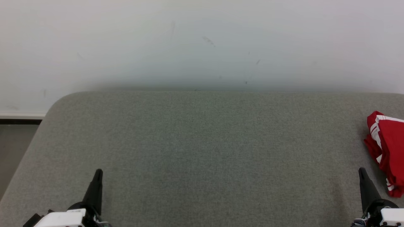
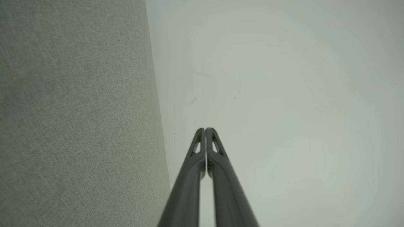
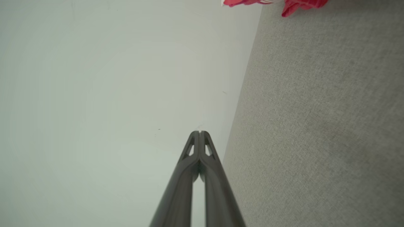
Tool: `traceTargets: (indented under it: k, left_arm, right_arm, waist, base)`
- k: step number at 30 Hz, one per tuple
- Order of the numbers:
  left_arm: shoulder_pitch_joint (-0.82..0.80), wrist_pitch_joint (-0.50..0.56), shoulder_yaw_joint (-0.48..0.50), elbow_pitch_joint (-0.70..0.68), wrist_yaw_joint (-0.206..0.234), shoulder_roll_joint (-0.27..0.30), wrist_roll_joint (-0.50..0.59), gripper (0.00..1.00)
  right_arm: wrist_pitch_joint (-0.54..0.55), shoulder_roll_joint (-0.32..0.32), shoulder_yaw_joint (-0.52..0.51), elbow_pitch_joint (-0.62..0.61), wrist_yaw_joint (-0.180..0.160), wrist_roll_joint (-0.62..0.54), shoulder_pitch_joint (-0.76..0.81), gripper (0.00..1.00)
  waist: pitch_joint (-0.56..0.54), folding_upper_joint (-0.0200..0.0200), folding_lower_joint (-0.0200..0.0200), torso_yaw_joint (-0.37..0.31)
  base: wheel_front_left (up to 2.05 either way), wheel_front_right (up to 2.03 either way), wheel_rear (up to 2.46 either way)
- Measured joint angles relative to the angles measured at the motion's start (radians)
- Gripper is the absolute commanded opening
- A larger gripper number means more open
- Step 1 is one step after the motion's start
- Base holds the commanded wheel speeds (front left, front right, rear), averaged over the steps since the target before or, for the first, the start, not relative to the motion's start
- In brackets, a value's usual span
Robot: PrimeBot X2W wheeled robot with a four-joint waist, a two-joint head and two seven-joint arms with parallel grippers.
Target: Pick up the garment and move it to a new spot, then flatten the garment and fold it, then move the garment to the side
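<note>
Grey-green woven fabric covers a broad padded surface (image 1: pixel 202 151) with a rounded far-left corner, set against a pale wall (image 1: pixel 202 41) that carries a few faint scuff marks. At the far left, past the surface's edge, a strip of darker floor (image 1: pixel 14 151) and a light baseboard (image 1: pixel 19 115) are visible. The garment (image 1: pixel 386 148), red with white stripes, lies folded on the surface at its right side, cut off by the right edge of the head view. The right gripper (image 1: pixel 361 170) sits at the lower right, pointing away from the robot, near the garment's lower part but apart from it, with bare fabric between them. The left gripper (image 1: pixel 98 171) sits at the lower left, well apart from the garment. In each wrist view the two dark fingers (image 2: pixel 218 167) press together at their tips, so both grippers are closed and hold nothing. In the right wrist view, a bit of the red cloth peeks in at the top edge, well beyond the closed tips.
</note>
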Motion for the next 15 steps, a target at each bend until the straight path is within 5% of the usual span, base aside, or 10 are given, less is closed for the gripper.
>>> traceTargets:
  k: [15]
  left_arm:
    - [0.0,0.0,0.0,0.0,0.0,0.0,0.0,0.0]
  right_arm:
    - [0.0,0.0,0.0,0.0,0.0,0.0,0.0,0.0]
  waist:
    - [0.0,0.0,0.0,0.0]
  base:
    - [0.0,0.0,0.0]
